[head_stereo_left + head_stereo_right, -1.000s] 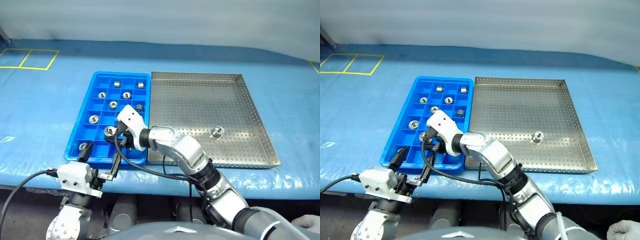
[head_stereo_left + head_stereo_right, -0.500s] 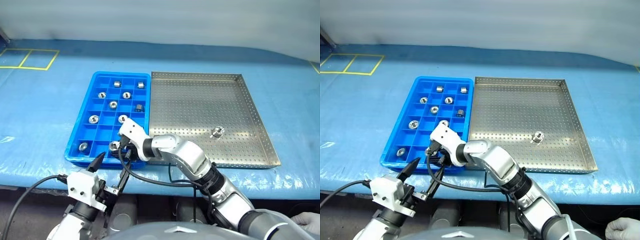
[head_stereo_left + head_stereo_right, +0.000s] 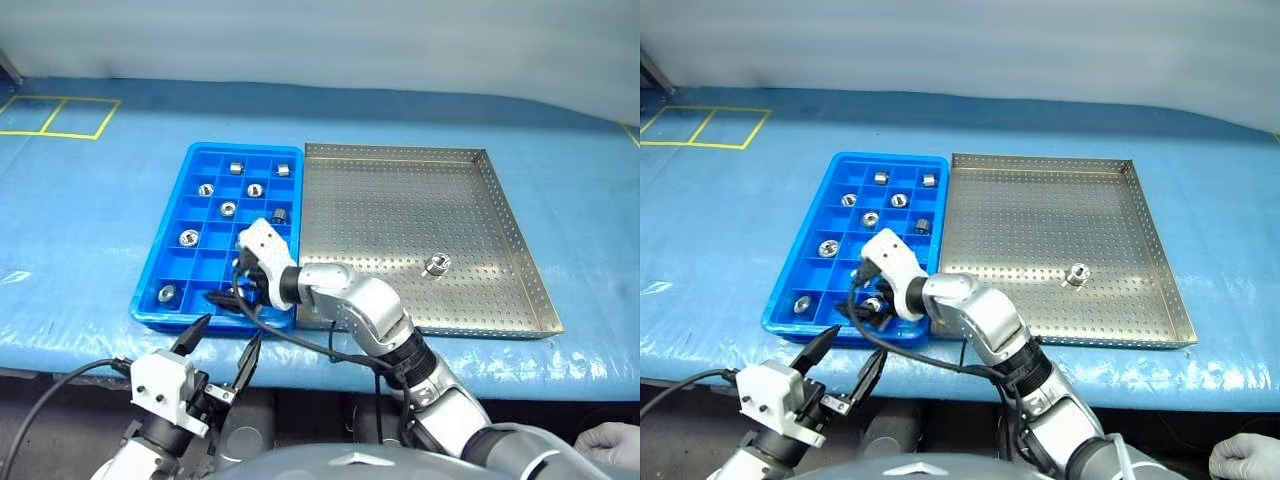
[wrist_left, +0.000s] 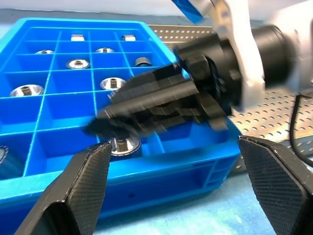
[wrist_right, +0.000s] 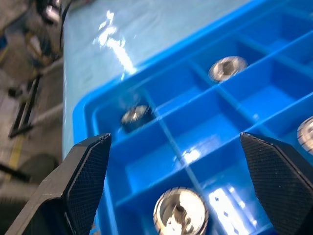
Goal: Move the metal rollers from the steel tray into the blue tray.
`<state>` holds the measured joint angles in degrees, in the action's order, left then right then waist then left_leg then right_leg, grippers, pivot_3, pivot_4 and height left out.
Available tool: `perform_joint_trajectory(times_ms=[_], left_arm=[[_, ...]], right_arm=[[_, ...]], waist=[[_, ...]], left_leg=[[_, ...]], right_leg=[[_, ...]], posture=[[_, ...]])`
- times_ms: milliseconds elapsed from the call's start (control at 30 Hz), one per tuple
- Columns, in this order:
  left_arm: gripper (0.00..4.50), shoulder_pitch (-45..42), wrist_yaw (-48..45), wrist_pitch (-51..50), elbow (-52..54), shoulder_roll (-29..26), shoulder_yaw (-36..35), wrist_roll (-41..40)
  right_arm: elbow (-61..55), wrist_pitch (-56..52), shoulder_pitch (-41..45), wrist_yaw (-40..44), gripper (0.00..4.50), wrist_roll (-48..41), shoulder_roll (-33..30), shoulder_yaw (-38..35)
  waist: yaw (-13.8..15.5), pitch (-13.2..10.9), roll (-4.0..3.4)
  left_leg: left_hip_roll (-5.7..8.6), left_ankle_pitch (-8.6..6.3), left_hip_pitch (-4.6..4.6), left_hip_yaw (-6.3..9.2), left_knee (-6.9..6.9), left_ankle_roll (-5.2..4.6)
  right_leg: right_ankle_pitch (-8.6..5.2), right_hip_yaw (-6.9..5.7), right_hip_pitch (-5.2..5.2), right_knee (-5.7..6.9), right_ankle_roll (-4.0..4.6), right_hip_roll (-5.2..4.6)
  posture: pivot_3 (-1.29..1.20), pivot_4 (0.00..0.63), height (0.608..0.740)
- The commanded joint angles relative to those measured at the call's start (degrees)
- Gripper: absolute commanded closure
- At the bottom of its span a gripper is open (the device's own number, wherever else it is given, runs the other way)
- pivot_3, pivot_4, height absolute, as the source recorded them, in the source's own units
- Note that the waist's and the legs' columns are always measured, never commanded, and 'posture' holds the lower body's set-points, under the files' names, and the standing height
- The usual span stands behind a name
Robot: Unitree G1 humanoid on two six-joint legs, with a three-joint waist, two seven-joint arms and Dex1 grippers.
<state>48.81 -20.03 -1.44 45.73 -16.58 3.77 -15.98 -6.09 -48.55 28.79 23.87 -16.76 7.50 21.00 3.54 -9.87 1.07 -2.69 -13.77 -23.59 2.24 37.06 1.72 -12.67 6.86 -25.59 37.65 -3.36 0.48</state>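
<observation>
The blue tray [image 3: 172, 262] lies left of the steel tray [image 3: 400, 190], their sides touching. Several metal rollers, such as one [image 3: 189, 237], sit singly in the blue tray's compartments. One roller [image 3: 434, 265] stands alone on the steel tray. My right gripper [image 3: 232, 296] hangs open over the blue tray's front row. A roller [image 5: 180, 210] rests free in the compartment beneath it, also seen as the roller [image 4: 124, 144] from the left wrist. My left gripper [image 3: 228, 335] is open and holds nothing, just off the table's front edge, pointing at the blue tray.
A blue cloth [image 3: 90, 210] covers the table, with yellow taped squares [image 3: 60, 118] at the far left. A black cable [image 3: 300, 345] loops from my right wrist over the table's front edge. A person's gloved hand [image 3: 608, 440] shows at the lower right.
My right gripper carried a roller toward the blue tray's front row, then opened and left it in a compartment. My left gripper drew back and down from the tray's front edge.
</observation>
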Motion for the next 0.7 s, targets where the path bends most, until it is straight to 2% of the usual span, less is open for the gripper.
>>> perform_joint_trajectory(times_ms=[33, 367, 567, 700], left_arm=[[0.00, -2.92, -1.60, 0.28, 1.12, -0.93, -0.44, -2.09], [0.00, -17.70, -4.93, -7.30, -3.10, -4.19, 0.05, -7.11], [0.00, -23.76, -5.81, -10.09, -5.53, -4.71, -0.37, -7.69], [0.00, -28.46, -4.87, -11.22, -7.68, -4.02, -0.30, -6.52]], right_arm=[[-3.88, 4.52, -0.08, -5.71, 0.04, -0.20, 1.87, -7.50], [-14.33, 3.26, -7.05, -18.57, 0.04, 5.88, -3.65, -15.35], [-19.57, 0.76, -12.11, -21.78, 0.04, 8.68, -8.07, -16.93], [-22.26, -0.20, -15.75, -23.04, 0.04, 9.53, -9.62, -18.61]], waist=[[-0.06, -0.01, -0.02], [-4.16, 0.02, -0.05], [-7.95, 0.04, -0.06], [-9.43, 0.07, -0.08]], left_leg=[[0.00, 0.00, -0.02, 0.01, 0.01, 0.00], [0.00, 0.00, 0.00, -0.03, -0.01, 0.01], [0.00, 0.01, 0.06, -0.06, 0.10, 0.01], [0.01, 0.02, 0.10, -0.04, 0.17, 0.00]], right_leg=[[0.00, -0.02, -0.01, -0.02, 0.00, -0.01], [0.03, 0.01, 0.05, 0.05, -0.02, 0.01], [0.08, 0.08, 0.10, 0.18, -0.11, 0.02], [0.11, 0.11, 0.17, 0.25, -0.15, 0.04]], posture=[[0.25, 0.150, 0.740], [0.02, 0.150, 0.740], [-0.06, 0.150, 0.740], [-0.10, 0.150, 0.740]])
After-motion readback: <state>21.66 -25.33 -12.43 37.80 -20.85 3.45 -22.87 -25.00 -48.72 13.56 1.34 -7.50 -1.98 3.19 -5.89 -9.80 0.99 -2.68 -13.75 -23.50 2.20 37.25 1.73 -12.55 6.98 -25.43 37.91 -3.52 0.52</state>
